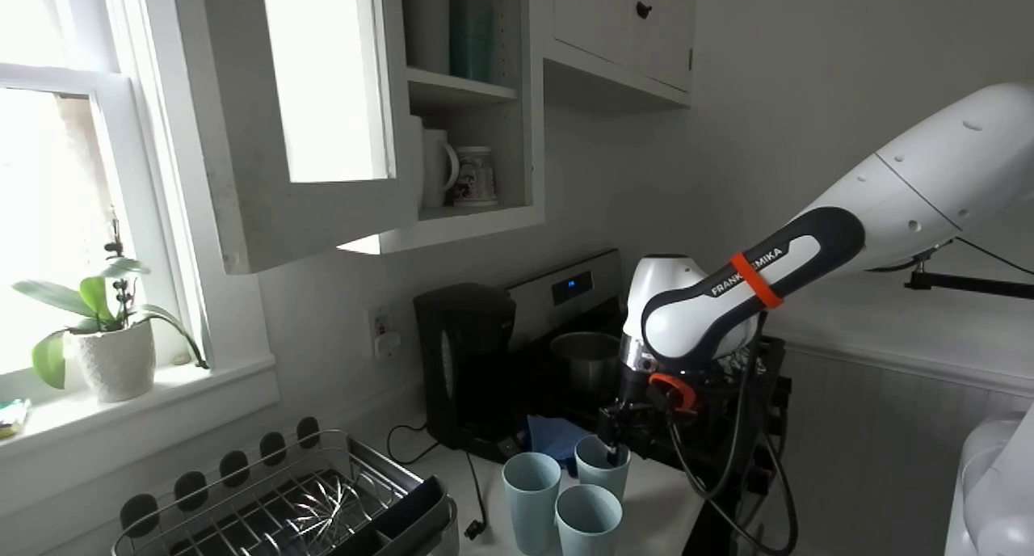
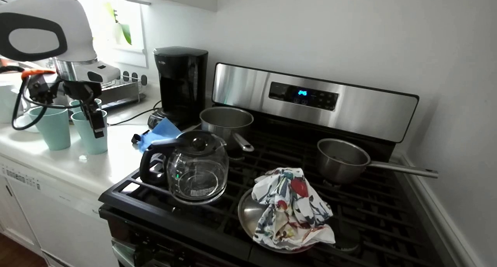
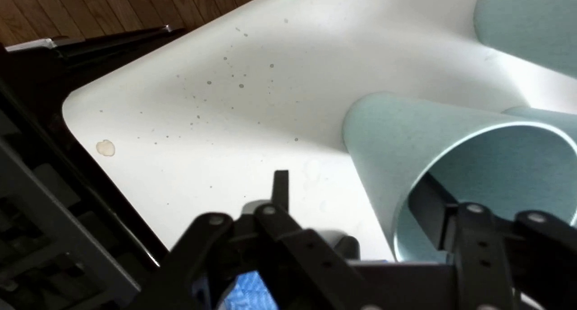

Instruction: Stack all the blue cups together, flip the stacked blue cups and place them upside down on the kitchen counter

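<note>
Light-blue tumblers [image 1: 531, 507]: three, upright, unnested on the surface [image 3: 252, 120]. Tool [image 3: 352, 184] spread astride the wall of the tumbler [image 3: 408, 141] nearest the stove [image 2: 285, 150], one finger [image 3: 430, 211] inside, one outside, gripping nothing; I'd guess for a rim pinch, leaving the base free to nest.

Top-right blue cup [image 3: 532, 24] partly outside wrist view

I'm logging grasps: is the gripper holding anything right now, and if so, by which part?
Nothing is held: the gripper stands open across the wall of a blue cup, one finger inside, the other outside and clear of it.
</note>
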Controlling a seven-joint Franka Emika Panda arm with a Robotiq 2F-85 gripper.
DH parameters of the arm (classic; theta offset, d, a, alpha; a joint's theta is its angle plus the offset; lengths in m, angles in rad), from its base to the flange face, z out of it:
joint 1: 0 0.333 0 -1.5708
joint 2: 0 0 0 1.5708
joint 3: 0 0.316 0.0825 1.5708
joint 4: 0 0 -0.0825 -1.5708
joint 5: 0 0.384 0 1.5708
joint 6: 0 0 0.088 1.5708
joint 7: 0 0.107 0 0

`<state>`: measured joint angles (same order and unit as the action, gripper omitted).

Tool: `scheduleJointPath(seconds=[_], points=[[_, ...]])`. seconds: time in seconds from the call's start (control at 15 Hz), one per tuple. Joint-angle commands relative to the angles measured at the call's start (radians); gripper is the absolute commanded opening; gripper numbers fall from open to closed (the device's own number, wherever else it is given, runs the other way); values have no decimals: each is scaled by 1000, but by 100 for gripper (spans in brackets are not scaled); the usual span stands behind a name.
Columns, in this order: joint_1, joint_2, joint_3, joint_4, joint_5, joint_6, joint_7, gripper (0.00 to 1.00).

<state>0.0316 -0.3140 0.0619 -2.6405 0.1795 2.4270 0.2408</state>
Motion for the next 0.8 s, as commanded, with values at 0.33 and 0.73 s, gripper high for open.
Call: scheduleJointPath(seconds=[0.33, 0.73], points=[[11, 17, -21, -1, 71, 26, -27, 3], [-8, 0, -21, -2, 36, -2, -10, 1]])
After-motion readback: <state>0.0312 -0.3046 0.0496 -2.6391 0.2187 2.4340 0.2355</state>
